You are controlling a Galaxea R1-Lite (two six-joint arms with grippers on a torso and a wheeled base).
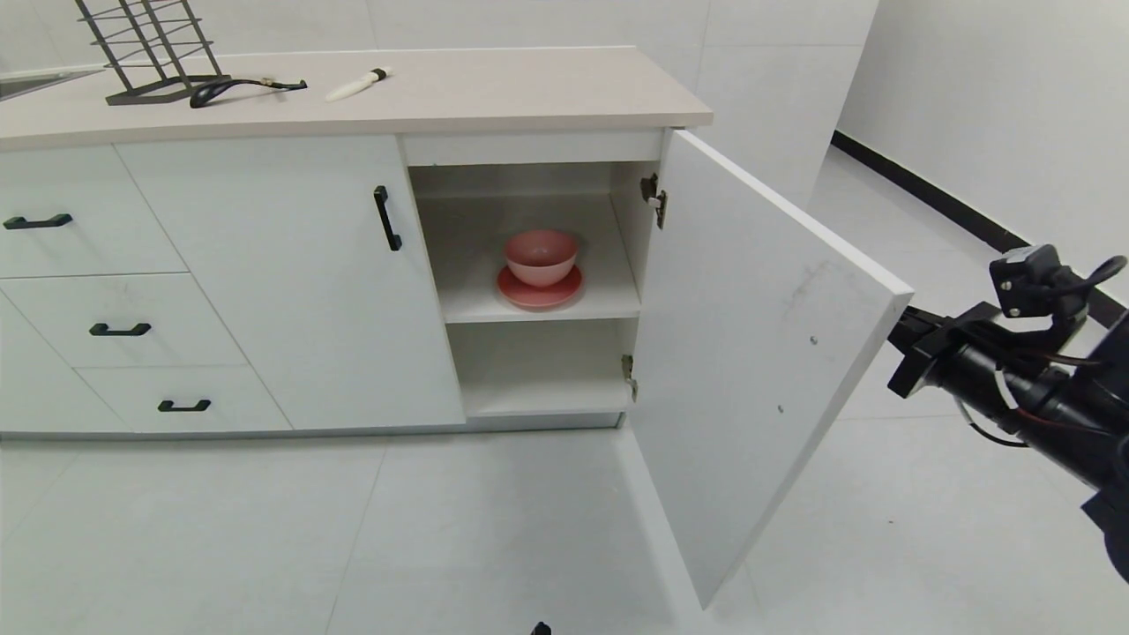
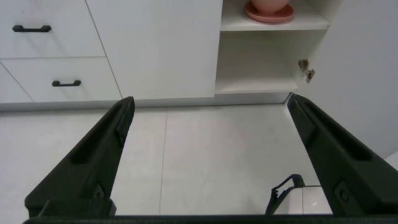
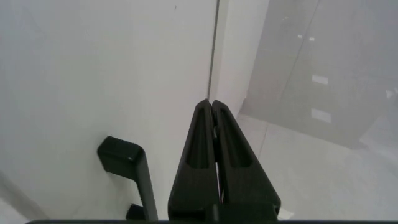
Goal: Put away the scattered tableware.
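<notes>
Two pieces are being left out on the pale flat desk (image 1: 529,88), so about half the task is being judged as remaining: a black long-handled ladle (image 1: 238,86) and a slim white-handled utensil (image 1: 357,85), near a black wire rack (image 1: 154,53). The left gripper (image 2: 211,102) is being held released above the floor. In the open white cupboard, a pink round bowl (image 1: 541,256) is being carried by a pink round plate (image 1: 540,293) on the upper shelf (image 1: 609,304). Behind the swung-out white door (image 1: 750,353), the right gripper (image 3: 212,109) is being kept clenched on nothing, just beside the black bar handle (image 3: 127,158).
</notes>
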